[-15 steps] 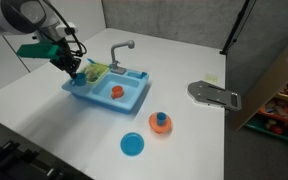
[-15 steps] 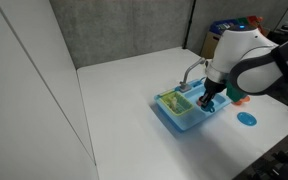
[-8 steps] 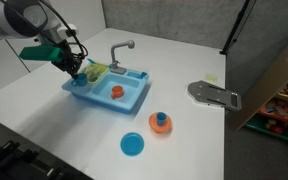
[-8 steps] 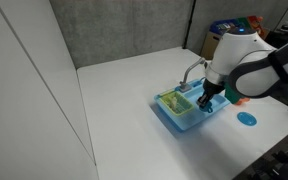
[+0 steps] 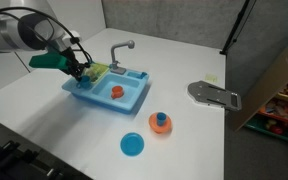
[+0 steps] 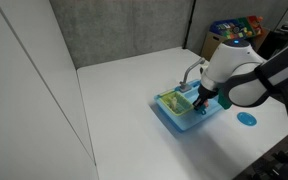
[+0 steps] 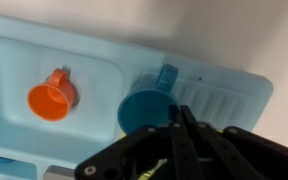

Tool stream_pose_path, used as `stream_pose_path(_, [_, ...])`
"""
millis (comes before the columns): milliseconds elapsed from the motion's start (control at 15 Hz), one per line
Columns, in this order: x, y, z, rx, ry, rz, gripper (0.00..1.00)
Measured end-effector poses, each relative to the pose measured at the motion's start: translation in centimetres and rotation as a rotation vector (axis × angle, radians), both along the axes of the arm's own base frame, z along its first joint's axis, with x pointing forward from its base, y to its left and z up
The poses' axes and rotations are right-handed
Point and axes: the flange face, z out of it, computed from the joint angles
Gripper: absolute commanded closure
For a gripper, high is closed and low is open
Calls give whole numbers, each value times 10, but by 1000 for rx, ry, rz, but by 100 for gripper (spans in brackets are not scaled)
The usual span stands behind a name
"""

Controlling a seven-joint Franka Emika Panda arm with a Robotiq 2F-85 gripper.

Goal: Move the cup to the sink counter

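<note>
In the sink basin (image 5: pixel 134 98) the cup (image 5: pixel 116 92) seemingly stands mouth-up.

Both exterior views look down on the counter (image 5: pixel 184 60) from afar, from different sides, sharing the sink (image 5: pixel 104 103) (image 6: pixel 176 124); the wrist view looks down close above it (image 7: pixel 94 52)

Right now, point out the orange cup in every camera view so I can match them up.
Exterior view: the cup sits in the large basin of the sink, left of the picture's centre.
Exterior view: only a bit of the cup shows in the basin, just beside the gripper.
Wrist view: the cup is at the left, in the basin.
Shared landmark: the light-blue sink, in all three.
</note>
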Motion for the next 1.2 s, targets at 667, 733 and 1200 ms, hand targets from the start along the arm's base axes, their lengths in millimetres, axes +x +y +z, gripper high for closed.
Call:
stream_pose_path(667, [7, 17, -6, -8, -33, 38, 17])
stream_pose_path(733, [7, 16, -4, -9, -30, 34, 8])
stream_pose_path(1200, [14, -9, 36, -21, 24, -41, 0])
